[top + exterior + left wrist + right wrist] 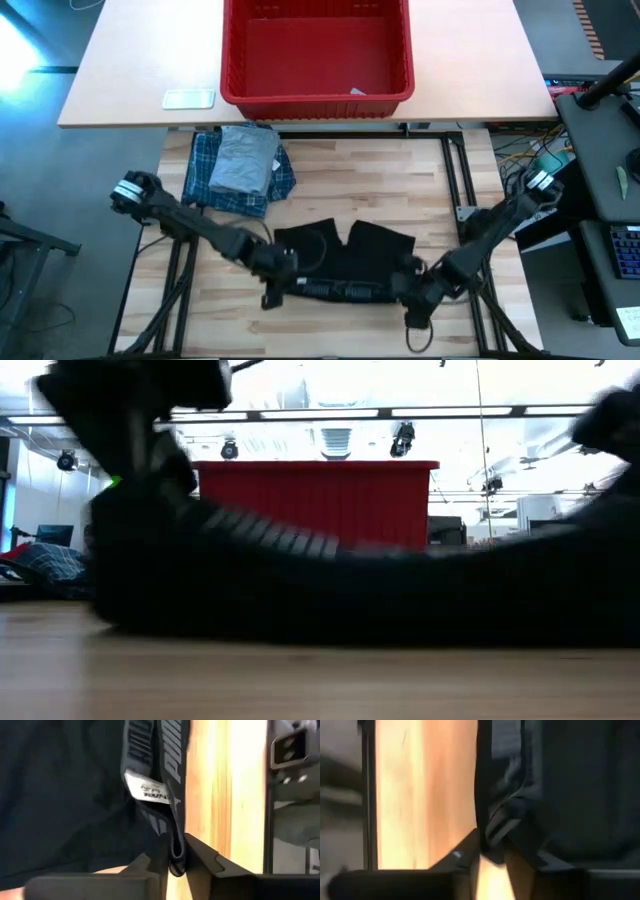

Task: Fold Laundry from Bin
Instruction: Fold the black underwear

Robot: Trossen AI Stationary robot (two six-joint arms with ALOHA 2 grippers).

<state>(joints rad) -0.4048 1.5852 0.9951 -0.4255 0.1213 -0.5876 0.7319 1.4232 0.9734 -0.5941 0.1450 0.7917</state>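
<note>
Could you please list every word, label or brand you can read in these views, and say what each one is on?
"PUMA": partly visible white letters on the waistband of the black garment, seen in the left wrist view.
White sewn-in tag inside that waistband: printed, but too blurred to read.
Light label on the table beside the red bin: too small to read.
</note>
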